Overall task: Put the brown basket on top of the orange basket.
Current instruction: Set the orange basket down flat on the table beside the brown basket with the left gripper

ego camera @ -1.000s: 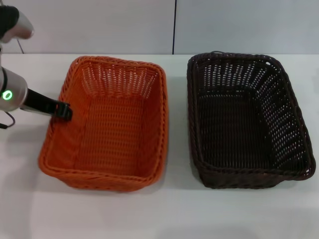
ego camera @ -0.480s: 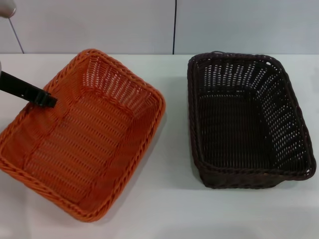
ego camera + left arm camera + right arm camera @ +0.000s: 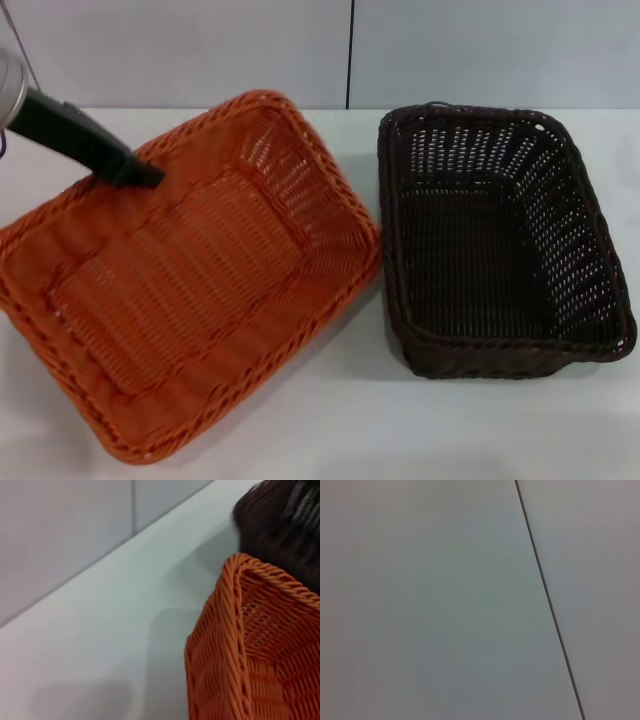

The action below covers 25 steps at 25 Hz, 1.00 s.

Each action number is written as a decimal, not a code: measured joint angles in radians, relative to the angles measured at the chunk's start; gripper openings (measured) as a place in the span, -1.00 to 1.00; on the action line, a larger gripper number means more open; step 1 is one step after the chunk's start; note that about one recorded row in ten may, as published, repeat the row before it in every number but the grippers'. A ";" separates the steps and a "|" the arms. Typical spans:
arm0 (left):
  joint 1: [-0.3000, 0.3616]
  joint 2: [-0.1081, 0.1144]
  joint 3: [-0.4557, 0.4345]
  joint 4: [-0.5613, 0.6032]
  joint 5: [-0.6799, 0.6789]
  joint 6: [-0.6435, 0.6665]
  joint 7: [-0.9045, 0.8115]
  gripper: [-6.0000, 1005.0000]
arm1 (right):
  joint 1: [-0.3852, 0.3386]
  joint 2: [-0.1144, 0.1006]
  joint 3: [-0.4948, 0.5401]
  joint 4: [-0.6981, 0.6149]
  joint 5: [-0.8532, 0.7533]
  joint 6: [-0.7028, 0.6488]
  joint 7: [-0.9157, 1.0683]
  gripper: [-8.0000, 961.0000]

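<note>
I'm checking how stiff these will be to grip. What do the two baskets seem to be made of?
The orange basket looks like woven wicker, possibly plastic imitation rattan: tight strands, a braided rim and a slight sheen. The brown basket shows the same weave, more open in its sloping sides, with a braided rim, dark and fairly matte. Natural or synthetic cannot be told. The left gripper is at the orange basket's rim.

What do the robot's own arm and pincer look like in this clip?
Only the left arm shows: a rounded silver-grey housing, with a thin dark cable beside it. It narrows into a matte black tapered left pincer with no visible markings. The right arm is out of view.
</note>
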State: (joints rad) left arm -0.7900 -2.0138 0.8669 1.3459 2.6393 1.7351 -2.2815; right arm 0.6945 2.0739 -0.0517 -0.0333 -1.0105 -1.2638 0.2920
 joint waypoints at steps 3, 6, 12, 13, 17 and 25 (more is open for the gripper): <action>-0.022 0.007 -0.015 0.000 -0.012 0.022 0.007 -0.64 | 0.000 0.000 -0.001 0.005 0.000 0.000 0.000 0.17; -0.060 0.019 -0.019 -0.001 -0.036 0.079 0.009 -0.62 | 0.000 0.001 0.000 0.008 -0.001 0.001 0.001 0.17; -0.098 0.009 -0.008 -0.033 -0.043 0.122 0.019 -0.58 | -0.003 0.001 0.000 0.012 -0.002 -0.003 0.001 0.17; -0.102 0.006 -0.007 -0.041 -0.045 0.123 0.021 -0.57 | -0.004 0.001 0.000 0.013 -0.002 -0.002 0.001 0.16; -0.123 -0.014 -0.006 -0.104 -0.047 0.111 0.042 -0.55 | -0.005 0.002 0.000 0.013 -0.002 0.000 0.001 0.16; -0.175 -0.043 0.018 -0.206 -0.074 0.052 0.123 -0.50 | -0.008 0.002 0.000 0.011 -0.002 0.000 0.001 0.15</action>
State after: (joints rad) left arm -0.9650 -2.0566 0.8846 1.1398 2.5650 1.7868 -2.1583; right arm 0.6861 2.0754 -0.0521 -0.0218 -1.0126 -1.2643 0.2929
